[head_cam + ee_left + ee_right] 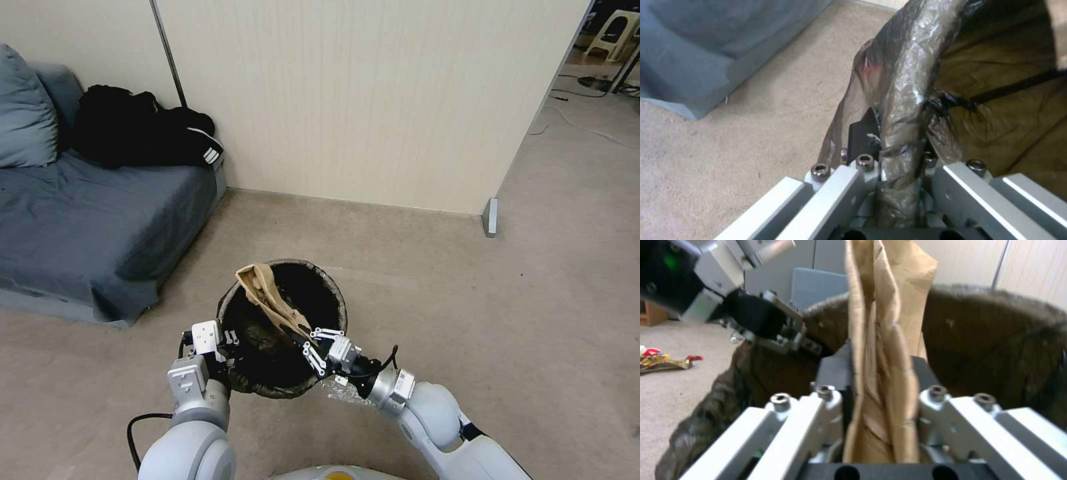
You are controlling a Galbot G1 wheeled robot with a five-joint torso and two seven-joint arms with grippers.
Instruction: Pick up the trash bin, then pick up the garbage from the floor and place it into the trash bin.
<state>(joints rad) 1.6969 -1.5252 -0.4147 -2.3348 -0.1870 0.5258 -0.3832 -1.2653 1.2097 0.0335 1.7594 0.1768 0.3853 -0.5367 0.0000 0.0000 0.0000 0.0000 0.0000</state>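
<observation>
Gripping the bag-lined trash bin (283, 327) rim in our left gripper (227, 340), our right gripper (303, 340) pinches a creased brown paper bag (267, 293) over its mouth.

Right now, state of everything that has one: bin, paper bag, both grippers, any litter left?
Small round bin with dark bag liner: held by its rim, open.
Crumpled brown paper bag: gripped, over the bin mouth, not released.
Left gripper: shut on the bin's lined rim.
Right gripper: opening, the paper bag still between its jaws.
Red and yellow snack wrapper: lying on the floor.
</observation>
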